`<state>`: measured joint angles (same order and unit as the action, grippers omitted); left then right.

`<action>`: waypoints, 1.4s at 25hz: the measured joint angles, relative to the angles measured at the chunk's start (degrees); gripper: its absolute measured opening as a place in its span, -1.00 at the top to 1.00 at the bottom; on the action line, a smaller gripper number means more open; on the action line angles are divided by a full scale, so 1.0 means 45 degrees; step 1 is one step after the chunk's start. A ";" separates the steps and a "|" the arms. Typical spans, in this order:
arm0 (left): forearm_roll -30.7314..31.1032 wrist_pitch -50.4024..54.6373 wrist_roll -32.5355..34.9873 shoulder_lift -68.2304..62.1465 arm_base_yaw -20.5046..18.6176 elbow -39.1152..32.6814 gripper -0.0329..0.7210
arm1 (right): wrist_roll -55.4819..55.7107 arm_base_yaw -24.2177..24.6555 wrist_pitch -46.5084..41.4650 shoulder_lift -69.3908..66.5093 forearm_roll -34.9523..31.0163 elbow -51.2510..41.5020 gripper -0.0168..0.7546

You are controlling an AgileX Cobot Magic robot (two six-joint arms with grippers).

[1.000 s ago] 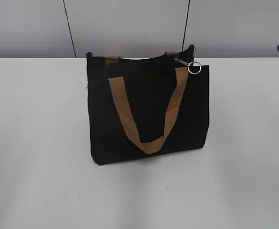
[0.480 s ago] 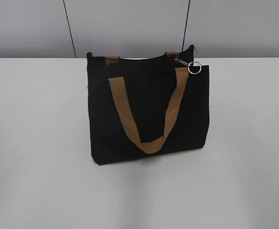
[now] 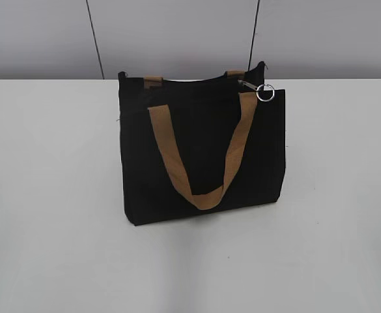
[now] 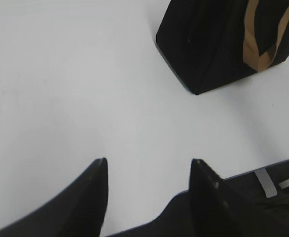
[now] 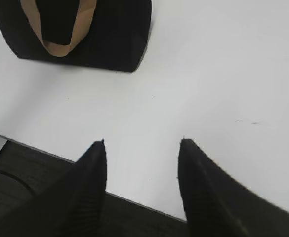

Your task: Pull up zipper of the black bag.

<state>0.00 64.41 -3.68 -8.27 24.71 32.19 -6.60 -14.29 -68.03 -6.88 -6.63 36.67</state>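
No readable text, label or number appears anywhere.

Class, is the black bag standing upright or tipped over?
Upright. The bag stands on its base on the table, top edge up, one handle hanging down its front.

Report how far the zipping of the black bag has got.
Nothing looks done yet. The black bag stands upright on the table, and the zipper pull with its ring sits at the right end of the top edge, untouched. The left hand and the right hand are open near the table's front edge, holding nothing. Approach, grasp and pull all remain.
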 joint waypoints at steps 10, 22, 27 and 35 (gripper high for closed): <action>0.0000 -0.0503 0.0399 0.1478 0.0000 -0.0342 -0.14 | 0.0270 0.0000 -0.0419 0.1222 0.1049 -0.0454 0.01; 0.0000 -0.0808 0.0404 0.1485 0.0000 -0.0447 -0.14 | 0.0503 0.0000 0.1025 0.1246 0.1188 -0.2008 0.02; 0.0000 -0.0808 0.0404 0.1485 0.0000 -0.0447 -0.13 | 0.0503 0.0000 0.1109 0.1246 0.1188 -0.2008 0.02; 0.0000 -0.0808 0.0404 0.1485 0.0000 -0.0447 -0.09 | 0.0518 0.0000 0.1111 0.1246 0.1188 -0.2008 0.02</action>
<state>0.00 60.78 -1.86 -1.58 24.71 30.18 -4.27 -14.29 -63.03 -1.27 -1.29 27.63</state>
